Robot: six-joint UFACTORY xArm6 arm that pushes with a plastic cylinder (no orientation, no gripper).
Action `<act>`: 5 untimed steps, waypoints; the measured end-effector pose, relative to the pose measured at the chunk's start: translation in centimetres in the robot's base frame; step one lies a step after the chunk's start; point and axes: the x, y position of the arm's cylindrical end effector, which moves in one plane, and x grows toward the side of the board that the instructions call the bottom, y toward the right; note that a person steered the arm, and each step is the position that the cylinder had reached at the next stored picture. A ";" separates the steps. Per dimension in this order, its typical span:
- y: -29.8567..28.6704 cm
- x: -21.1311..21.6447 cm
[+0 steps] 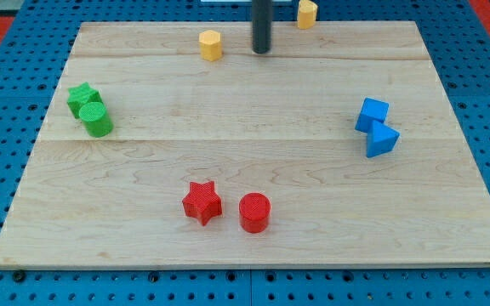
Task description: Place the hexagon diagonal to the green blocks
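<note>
A yellow hexagon block (211, 44) sits near the view's top, left of centre. My tip (263, 51) stands just right of it, with a gap between them. A green star (82, 98) and a green cylinder (97, 119) touch each other at the view's left. A second yellow block (307, 13) lies at the top edge, right of my rod; its shape is unclear.
A blue cube (372, 114) and a blue triangular block (382, 139) sit together at the view's right. A red star (202, 202) and a red cylinder (254, 212) stand near the bottom centre. The wooden board (245, 255) lies on a blue pegboard.
</note>
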 end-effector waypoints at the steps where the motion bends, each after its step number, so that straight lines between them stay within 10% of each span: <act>1: -7.1 4.3; 5: -6.6 -5.8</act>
